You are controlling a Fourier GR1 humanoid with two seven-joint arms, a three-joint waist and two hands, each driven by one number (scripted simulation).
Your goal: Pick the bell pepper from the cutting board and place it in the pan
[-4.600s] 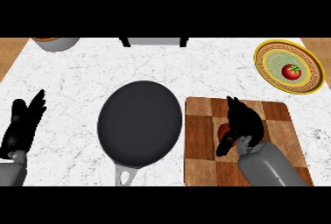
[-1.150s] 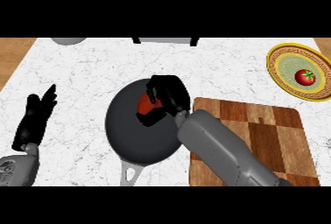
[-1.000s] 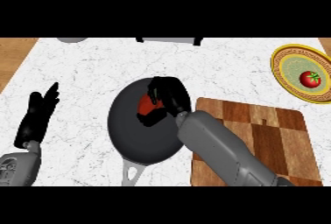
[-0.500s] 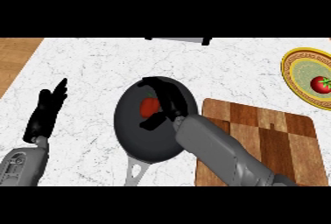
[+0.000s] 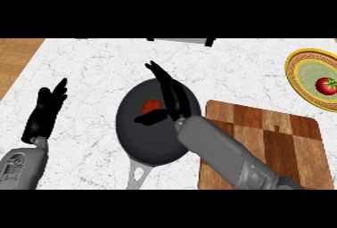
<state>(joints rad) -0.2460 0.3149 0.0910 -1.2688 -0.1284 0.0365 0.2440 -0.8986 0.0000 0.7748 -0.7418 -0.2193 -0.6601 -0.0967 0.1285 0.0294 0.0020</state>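
No writing or label can be read on anything here. The pan [image 5: 154, 133], dark and round with its grey handle pointing toward the view's lower edge, sits on the white marbled counter [image 5: 99, 62] and holds the red pepper [image 5: 151, 106], which lies in its upper half with its green stem up. The right hand [image 5: 172, 99] is over the pan just right of the pepper, fingers straight and spread toward the far side, thumb stretched out left below the pepper; nothing is held in it, and whether the thumb touches the pepper cannot be told. Its grey forearm runs down across the pan's right rim and the near left corner of the wooden board [image 5: 270, 142], which lies just beside the pan on the right. At the far right a yellow-rimmed plate [image 5: 297, 82] with a greenish centre holds a tomato [image 5: 326, 85]. The left hand [image 5: 46, 113] rests at the view's left, well apart from the pan, fingers straight and pointing up, holding nothing
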